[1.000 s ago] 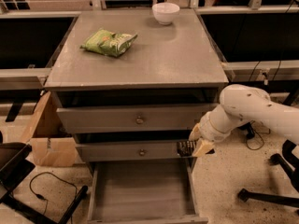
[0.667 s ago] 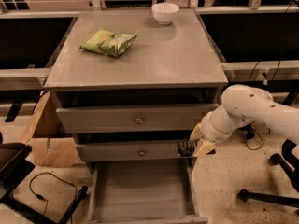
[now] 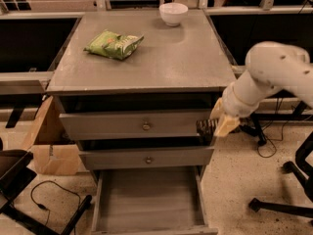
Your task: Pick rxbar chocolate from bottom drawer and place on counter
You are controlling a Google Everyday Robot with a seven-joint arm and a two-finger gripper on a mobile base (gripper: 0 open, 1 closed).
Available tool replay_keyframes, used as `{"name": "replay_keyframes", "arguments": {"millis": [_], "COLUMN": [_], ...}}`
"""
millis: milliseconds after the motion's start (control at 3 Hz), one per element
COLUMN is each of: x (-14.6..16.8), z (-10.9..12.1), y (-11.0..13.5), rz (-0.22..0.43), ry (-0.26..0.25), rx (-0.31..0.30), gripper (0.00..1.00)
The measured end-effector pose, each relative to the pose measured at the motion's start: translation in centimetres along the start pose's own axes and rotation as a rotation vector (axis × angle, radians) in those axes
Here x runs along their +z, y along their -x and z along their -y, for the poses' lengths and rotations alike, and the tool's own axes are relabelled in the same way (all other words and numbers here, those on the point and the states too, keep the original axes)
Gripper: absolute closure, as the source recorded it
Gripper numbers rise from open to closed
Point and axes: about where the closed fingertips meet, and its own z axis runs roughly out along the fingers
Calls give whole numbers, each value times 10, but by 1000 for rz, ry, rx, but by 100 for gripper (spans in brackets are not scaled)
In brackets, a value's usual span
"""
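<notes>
The hand [image 3: 219, 123] pinches the rxbar chocolate [image 3: 205, 130], partly hidden; below-left, the open bottom drawer [image 3: 146, 202] is cut off.

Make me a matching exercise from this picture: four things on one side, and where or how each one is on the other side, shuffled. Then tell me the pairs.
Things:
1. green bag
2. white bowl
3. bottom drawer
4. rxbar chocolate

Places or states:
A. pulled open, lowest of the three
B. held in the hand, in the air below the right front corner of the counter
C. at the counter's back edge
D. lying on the counter's left half

Pairs: 1-D, 2-C, 3-A, 4-B.
</notes>
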Motion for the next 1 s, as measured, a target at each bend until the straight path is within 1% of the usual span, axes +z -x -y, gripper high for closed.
{"name": "replay_keyframes", "arguments": {"millis": [333,667,1000], "x": [-49,-93,-127], "z": [38,81,111], "y": [-4,-8,-5], "rz": [-25,-68,-106], "ry": [-19,1,-16], "rx": [16,33,49], "gripper": [100,100,100]}}
